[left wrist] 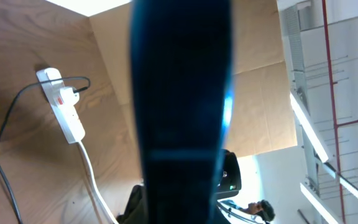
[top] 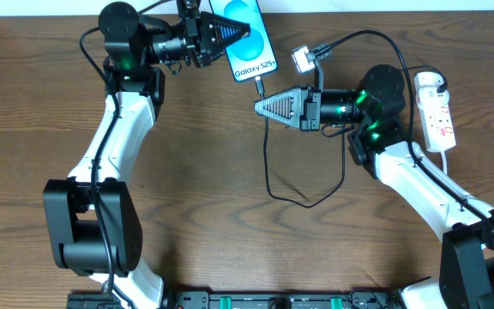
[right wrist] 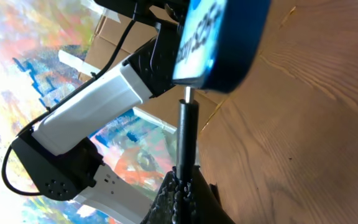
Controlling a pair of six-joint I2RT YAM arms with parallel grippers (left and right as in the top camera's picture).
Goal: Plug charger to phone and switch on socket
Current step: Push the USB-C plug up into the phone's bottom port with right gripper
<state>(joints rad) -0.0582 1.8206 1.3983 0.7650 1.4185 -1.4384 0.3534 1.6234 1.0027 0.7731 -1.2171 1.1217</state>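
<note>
Between the closed jaws of the right gripper (top: 261, 106) sits the charger (right wrist: 187, 124) plug, aimed at the phone (top: 256, 56) bottom to go in; left gripper (top: 245, 33) jaws squeeze the phone so it cannot slide; socket (top: 436, 112) lies well behind the right jaws.

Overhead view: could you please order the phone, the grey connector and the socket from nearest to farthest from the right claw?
From the right claw:
1. grey connector: at the claw tips.
2. phone: its lower end lies just above the claw tips in the picture.
3. socket: far off near the picture's right edge.
</note>
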